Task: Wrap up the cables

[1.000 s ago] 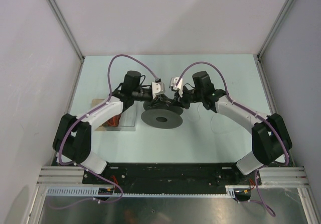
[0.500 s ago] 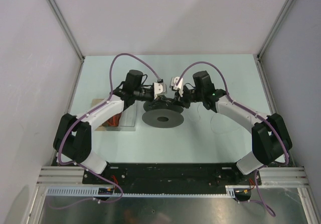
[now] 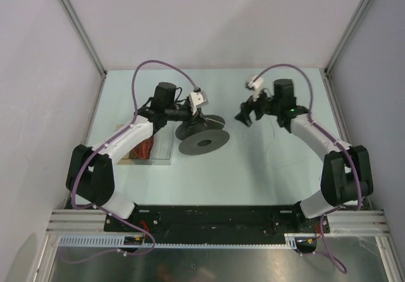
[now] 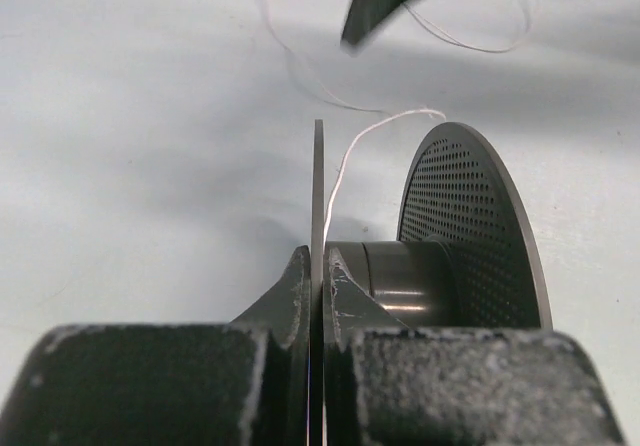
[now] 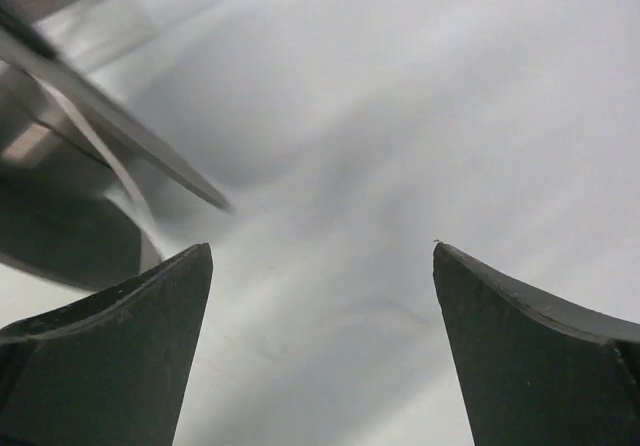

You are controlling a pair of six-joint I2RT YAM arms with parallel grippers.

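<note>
a: where's the cable gone?

b: the thin white cable [image 4: 335, 181] runs up off the hub of the black spool [image 3: 204, 141], then lies in loose loops on the table [image 3: 253, 174], faint, round 3 o'clock of the spool.

a: and the claws?

b: left gripper [image 4: 316, 266] is clamped on the spool's thin flange, and the spool sits tilted. right gripper [image 5: 322, 249] hangs spread wide, holding nothing, at 2 o'clock, apart from the spool. a clear tray [image 3: 158, 152] sits at 9 o'clock.

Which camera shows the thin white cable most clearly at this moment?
Left wrist: the cable rises sharp and white from the spool core. Top external shows only a short white stretch at the spool and faint loops on the table; right wrist is motion-blurred, cable unclear.
</note>
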